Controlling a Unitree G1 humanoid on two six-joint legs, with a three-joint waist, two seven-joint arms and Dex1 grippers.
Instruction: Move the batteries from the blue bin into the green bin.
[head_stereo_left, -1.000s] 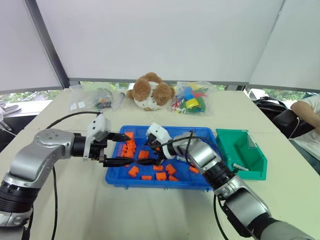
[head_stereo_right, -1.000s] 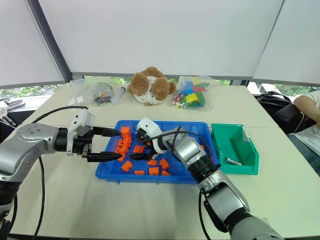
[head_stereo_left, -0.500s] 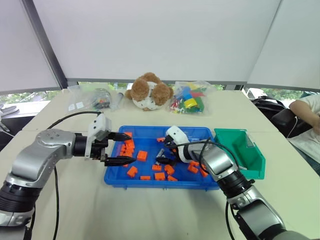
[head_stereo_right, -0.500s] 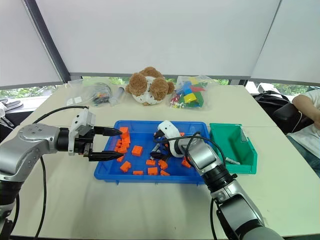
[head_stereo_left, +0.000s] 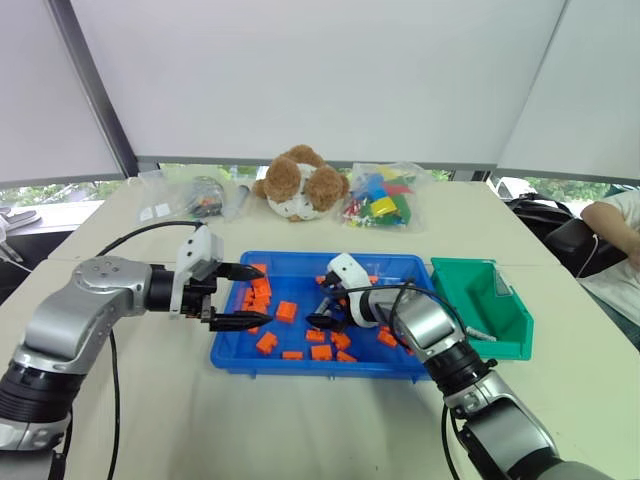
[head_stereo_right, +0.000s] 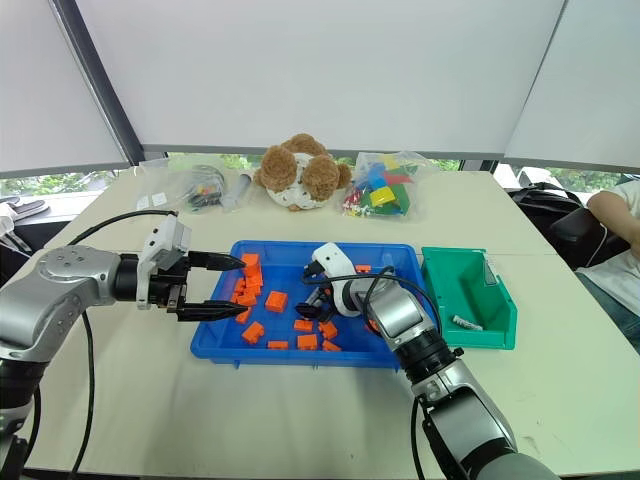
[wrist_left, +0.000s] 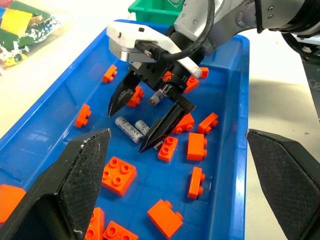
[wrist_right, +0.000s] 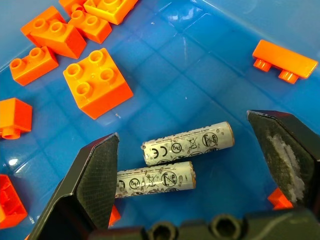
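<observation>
- We see the batteries (wrist_right: 187, 143) side by side in the blue bin (head_stereo_left: 300, 362), among orange blocks (head_stereo_left: 285, 311).
- The green bin (head_stereo_left: 488, 313) sits just right of it.
- A plush toy (head_stereo_left: 301, 184) lies behind.

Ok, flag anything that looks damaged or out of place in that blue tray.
The two batteries lying side by side between the open right pincer fingers look scuffed, their labels worn. A third battery lies apart among the orange blocks.

Bare blue bin (wrist_right: 200, 75) floor around batteries (wrist_right: 187, 143); orange blocks (wrist_right: 97, 82) near.
</observation>
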